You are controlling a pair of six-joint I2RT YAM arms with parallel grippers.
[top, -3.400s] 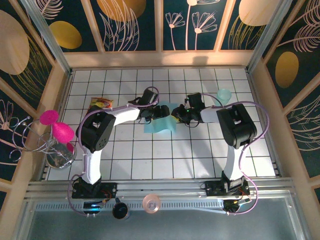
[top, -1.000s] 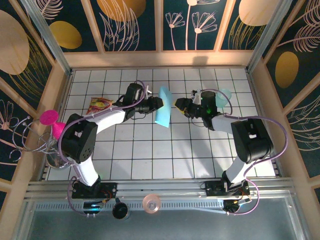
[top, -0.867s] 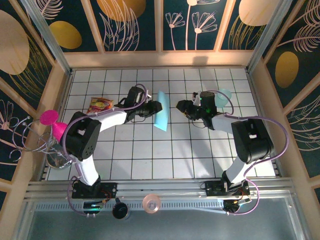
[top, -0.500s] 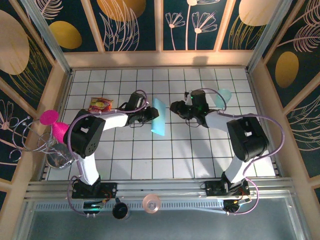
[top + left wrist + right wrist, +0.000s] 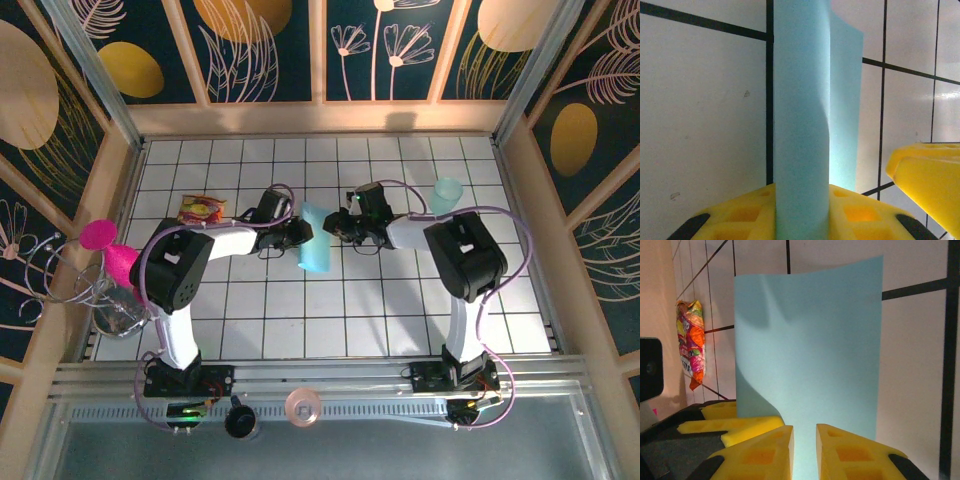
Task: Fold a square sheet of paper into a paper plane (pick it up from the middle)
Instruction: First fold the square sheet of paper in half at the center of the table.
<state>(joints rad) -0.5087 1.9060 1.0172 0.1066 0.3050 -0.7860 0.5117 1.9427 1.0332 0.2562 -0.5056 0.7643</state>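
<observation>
The square sheet of paper [image 5: 314,252] is light blue and hangs curved above the tiles at mid-table. My left gripper [image 5: 297,232] is shut on its left side. In the left wrist view the sheet [image 5: 800,100] rises as a bent strip from between the yellow fingers [image 5: 740,215]. My right gripper [image 5: 335,226] sits against the sheet's right side. In the right wrist view the paper [image 5: 810,340] faces me, and the right gripper [image 5: 805,432] has only a narrow gap between its fingers, with blue paper showing through it. No pinch on the sheet is visible there.
A colourful snack packet [image 5: 203,208] lies on the tiles to the left, also seen in the right wrist view as the packet [image 5: 690,340]. A pale-teal cup [image 5: 447,192] stands at the back right. Wooden walls [image 5: 320,118] ring the tiled floor.
Over the last second the left gripper has brought the paper slightly left. The right gripper has moved left, from a small gap away to right against the sheet.
</observation>
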